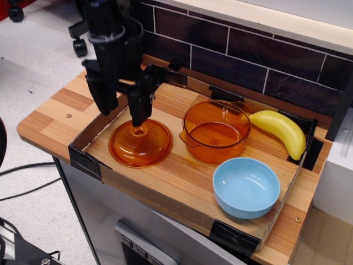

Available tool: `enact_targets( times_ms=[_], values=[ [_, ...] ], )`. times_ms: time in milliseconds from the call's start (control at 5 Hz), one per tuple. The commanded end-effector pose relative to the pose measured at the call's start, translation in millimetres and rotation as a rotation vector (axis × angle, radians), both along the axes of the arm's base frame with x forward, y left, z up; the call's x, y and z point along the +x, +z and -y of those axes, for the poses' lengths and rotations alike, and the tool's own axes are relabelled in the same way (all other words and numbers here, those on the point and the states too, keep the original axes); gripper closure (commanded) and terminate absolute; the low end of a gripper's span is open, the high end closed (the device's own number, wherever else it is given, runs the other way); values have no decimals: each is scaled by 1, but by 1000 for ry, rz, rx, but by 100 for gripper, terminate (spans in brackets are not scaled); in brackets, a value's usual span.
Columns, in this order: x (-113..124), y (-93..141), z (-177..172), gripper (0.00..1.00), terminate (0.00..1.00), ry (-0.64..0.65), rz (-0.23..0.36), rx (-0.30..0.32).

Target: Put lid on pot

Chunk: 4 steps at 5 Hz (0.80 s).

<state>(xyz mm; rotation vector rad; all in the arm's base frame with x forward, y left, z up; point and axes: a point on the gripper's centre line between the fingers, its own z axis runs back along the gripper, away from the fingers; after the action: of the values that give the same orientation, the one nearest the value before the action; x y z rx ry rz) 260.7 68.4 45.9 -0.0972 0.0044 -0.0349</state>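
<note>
One lid (140,144), one pot (215,131), one bowl (246,186), one banana (281,131); claw (122,111) spread wide.

Materials and finishes, counter scene

The lid (140,144) and pot (215,131) are showing as clear amber glass, glossy and catching highlights; the bowl (246,187) is looking smooth, opaque light blue with a soft sheen; the banana (282,131) is appearing smooth and slightly shiny; the gripper (124,109) is reading as matt black; the table (55,113) is showing striped wood grain, edged by dull brown cardboard (157,200) with black tape (84,160); the wall (248,61) is displaying dark, faintly glossy tiles.
</note>
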Motion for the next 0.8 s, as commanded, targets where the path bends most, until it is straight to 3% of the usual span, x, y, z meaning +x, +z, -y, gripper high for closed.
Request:
enact_targets(
  times_ms=[0, 600],
  values=[
    [5, -3, -2, 0, 0, -29, 70, 5],
    [11, -23, 7, 0, 0, -57, 59, 26]
  ],
)
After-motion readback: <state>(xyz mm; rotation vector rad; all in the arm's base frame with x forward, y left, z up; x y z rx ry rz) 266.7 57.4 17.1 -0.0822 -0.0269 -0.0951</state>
